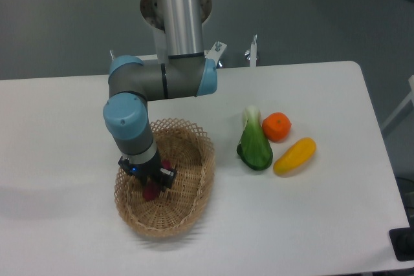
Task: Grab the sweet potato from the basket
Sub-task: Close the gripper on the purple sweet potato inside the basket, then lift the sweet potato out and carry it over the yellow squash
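The oval tan wicker basket [194, 185] sits at the front left of the white table. My gripper [151, 189] reaches straight down into it. A bit of the magenta sweet potato [151, 191] shows under the fingers, and another bit beside the wrist. Most of it is hidden by the gripper. The fingers sit around or on the sweet potato, but the view does not show whether they are closed on it.
To the right of the basket lie a green bok choy [255, 143], a round orange fruit [277, 127] and a yellow squash [295, 156]. The arm's upper link [162, 81] hangs over the basket's far side.
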`<action>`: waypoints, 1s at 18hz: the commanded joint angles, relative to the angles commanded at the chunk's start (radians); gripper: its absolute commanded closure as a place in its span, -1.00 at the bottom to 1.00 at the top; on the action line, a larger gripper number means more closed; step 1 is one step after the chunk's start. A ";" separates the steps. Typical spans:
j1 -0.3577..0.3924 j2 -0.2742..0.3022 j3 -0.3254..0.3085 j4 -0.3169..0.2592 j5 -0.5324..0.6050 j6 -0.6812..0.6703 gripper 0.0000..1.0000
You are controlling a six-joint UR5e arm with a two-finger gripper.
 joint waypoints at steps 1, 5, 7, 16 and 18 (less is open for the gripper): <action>0.000 0.000 0.000 0.000 0.000 0.002 0.06; 0.000 0.006 0.002 0.000 0.000 0.012 0.21; 0.000 0.009 0.000 -0.002 0.000 0.018 0.29; 0.072 0.104 0.026 -0.008 -0.018 0.145 0.35; 0.095 0.113 0.032 -0.012 -0.022 0.196 0.34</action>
